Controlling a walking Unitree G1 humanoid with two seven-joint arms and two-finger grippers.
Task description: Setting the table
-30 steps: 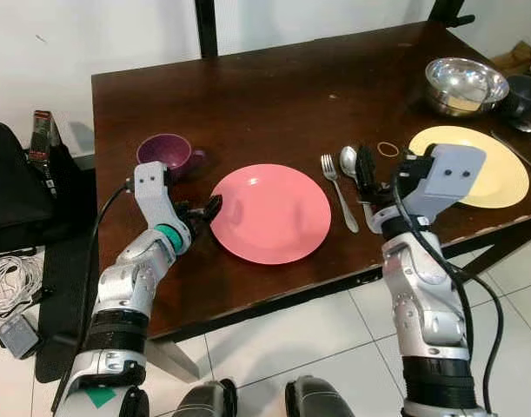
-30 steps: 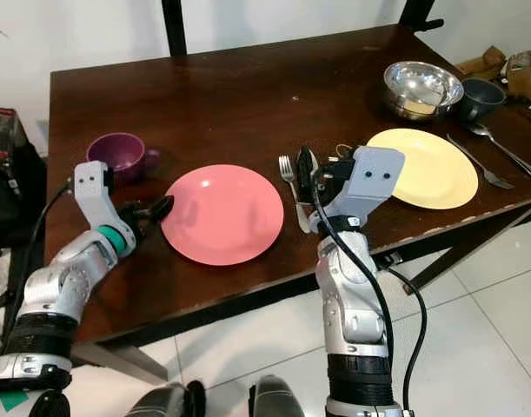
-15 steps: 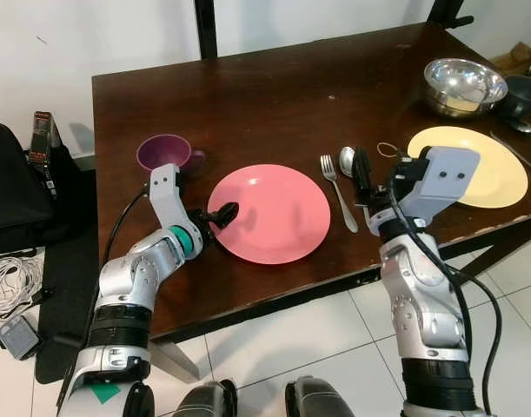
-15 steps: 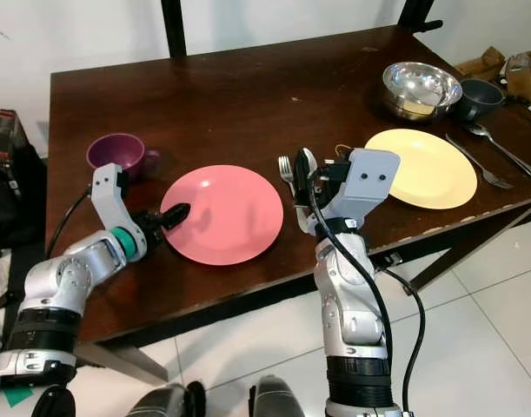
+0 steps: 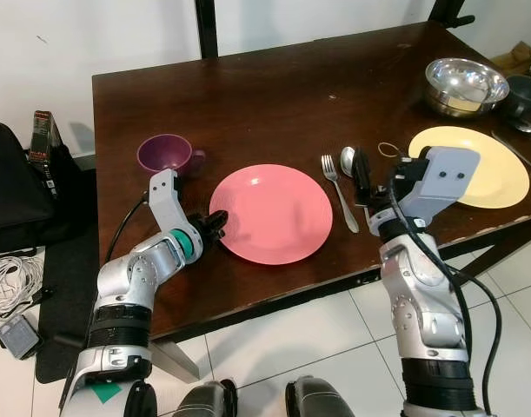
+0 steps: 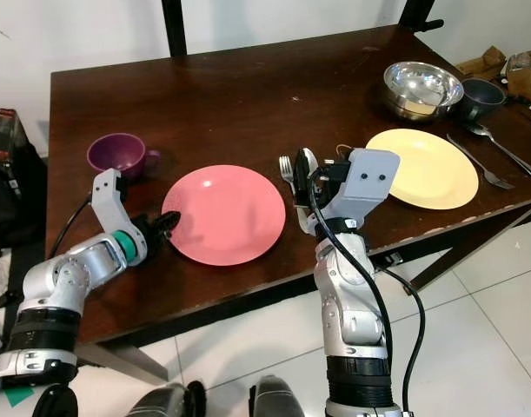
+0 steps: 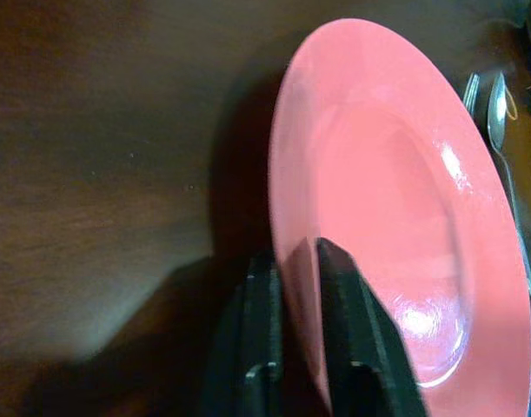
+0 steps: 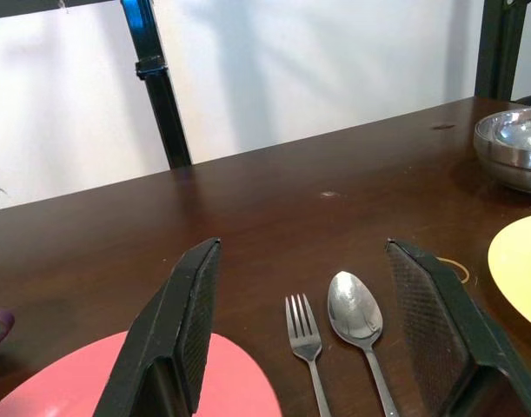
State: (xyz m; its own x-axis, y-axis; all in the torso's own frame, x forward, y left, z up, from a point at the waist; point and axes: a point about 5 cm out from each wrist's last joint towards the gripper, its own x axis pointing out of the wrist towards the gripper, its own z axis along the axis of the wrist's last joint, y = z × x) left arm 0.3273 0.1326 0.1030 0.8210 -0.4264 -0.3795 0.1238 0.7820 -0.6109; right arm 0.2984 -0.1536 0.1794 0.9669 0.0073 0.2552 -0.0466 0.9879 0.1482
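Left gripper [image 7: 298, 261], jaws clamped on pink plate [image 5: 276, 213] rim; right gripper [image 8: 317, 321], jaws apart, above fork [image 5: 338, 191] and spoon [image 5: 349, 162] beside plate.

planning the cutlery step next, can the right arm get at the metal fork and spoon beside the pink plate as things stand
Probably yes. The right end effector hovers open just short of the silver metal fork and the silver metal spoon, which lie side by side on the dark wooden table with nothing between them and the fingers.
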